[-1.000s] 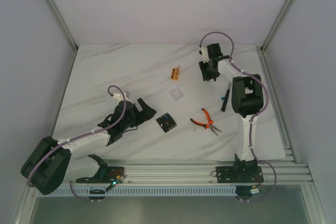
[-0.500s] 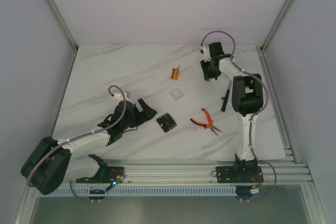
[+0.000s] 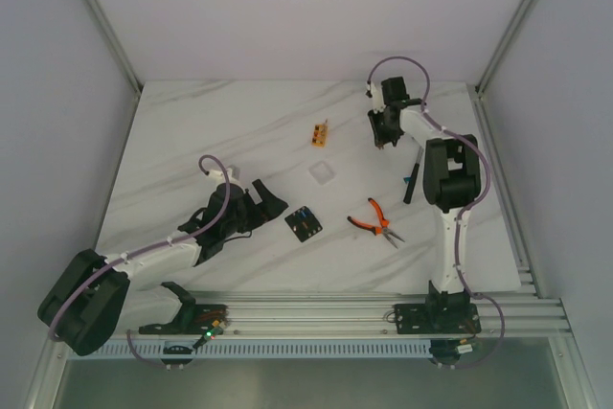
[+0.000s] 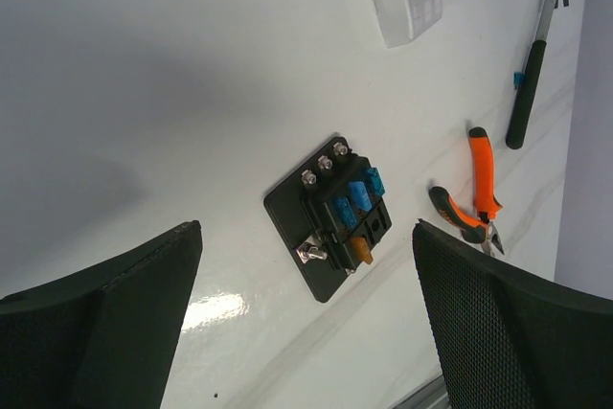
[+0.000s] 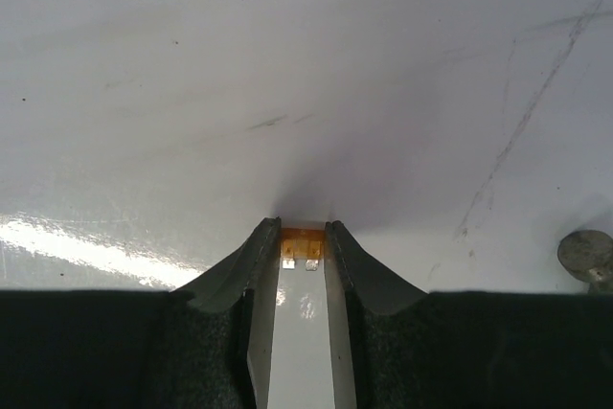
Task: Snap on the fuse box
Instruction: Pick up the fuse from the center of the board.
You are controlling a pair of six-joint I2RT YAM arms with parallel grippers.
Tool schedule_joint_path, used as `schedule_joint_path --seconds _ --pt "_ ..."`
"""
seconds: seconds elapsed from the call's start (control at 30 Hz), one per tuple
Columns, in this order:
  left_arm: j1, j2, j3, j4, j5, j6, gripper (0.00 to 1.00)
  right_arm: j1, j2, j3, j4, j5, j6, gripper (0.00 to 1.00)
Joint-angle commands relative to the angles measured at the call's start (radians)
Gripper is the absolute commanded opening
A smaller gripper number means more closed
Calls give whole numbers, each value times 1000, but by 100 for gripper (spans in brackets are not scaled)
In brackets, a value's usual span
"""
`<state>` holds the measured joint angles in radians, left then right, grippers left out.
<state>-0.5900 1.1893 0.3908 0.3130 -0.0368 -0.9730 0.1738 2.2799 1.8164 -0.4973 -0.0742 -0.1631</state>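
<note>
Looking down from the top camera, I count two arms and six loose items on one white marbled table (image 3: 192, 131). Farthest left, the left gripper (image 3: 270, 196) hovers low with its jaws spread wide and nothing between them. Just to its right, apart from it, lies the single fuse box (image 3: 304, 224), flat on the table near the middle. The left wrist camera shows it framed between the two fingers (image 4: 124, 323), with three silver screw heads in a row along one edge, several blue fuses and one amber one.

Next come one small orange block (image 3: 320, 132) towards the back and one clear plastic cover (image 3: 321, 173) nearer me, then one pair of orange-handled pliers (image 3: 376, 220).

At the far right rear, the right gripper (image 3: 383, 139) pinches one tiny amber fuse (image 5: 303, 244) between its fingertips. One black-handled tool (image 3: 411, 182) lies beside that arm.
</note>
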Motion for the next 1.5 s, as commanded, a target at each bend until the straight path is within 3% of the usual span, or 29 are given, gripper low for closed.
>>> schedule_joint_path --seconds 0.0,0.43,0.97,1.23,1.47 --pt "0 -6 31 6 23 20 100 -1 -31 -78 -15 3 53 21" --pt "-44 -46 38 95 -23 66 99 70 -336 -343 158 70 231 19" --pt "-195 29 96 339 -236 202 93 340 -636 -576 349 90 522 19" --pt "-245 117 140 441 -340 225 79 441 -732 -683 454 102 653 19" --pt "-251 198 174 541 -305 277 67 483 -801 -727 487 91 700 19"
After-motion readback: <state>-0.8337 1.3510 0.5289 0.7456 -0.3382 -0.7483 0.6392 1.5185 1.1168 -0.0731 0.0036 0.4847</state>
